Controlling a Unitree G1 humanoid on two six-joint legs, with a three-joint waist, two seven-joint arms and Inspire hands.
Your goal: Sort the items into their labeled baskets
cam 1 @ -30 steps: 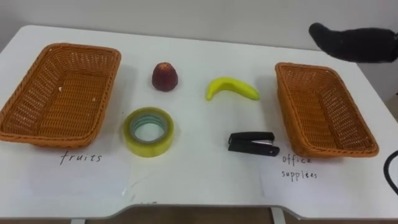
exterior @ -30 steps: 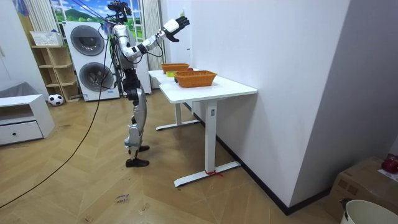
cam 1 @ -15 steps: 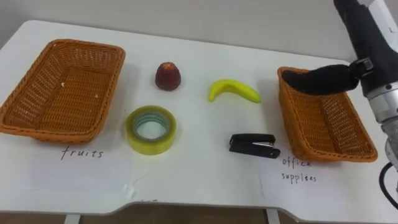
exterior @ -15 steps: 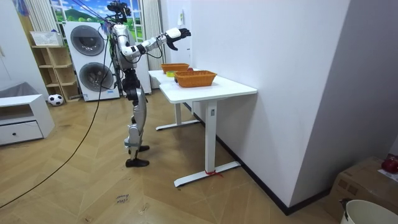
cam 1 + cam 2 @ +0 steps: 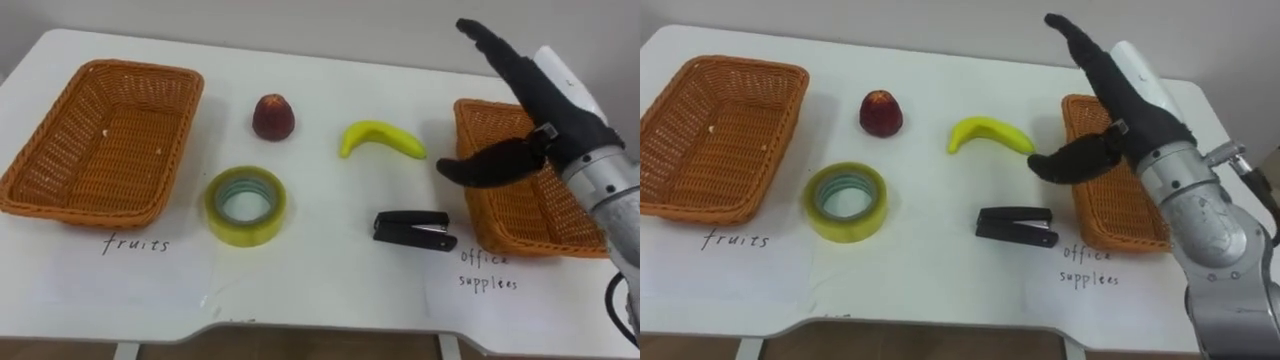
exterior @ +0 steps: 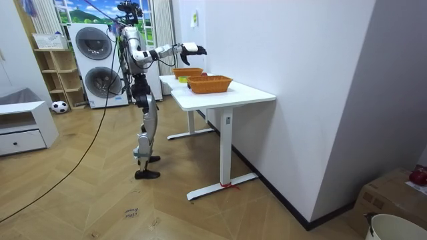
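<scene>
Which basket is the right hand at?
The right basket: the open right hand hangs over its left edge. The left basket lies across the table, past the tape.

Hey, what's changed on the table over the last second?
The right hand came down from overhead, open, to hover at the right basket's left side, holding nothing. Nothing else moved: banana, red fruit, tape, stapler, left basket.

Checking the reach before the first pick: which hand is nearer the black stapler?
Right. The right hand hovers open, beyond and slightly right of the stapler, over the inner rim of the office supplies basket, clear of the stapler.
</scene>
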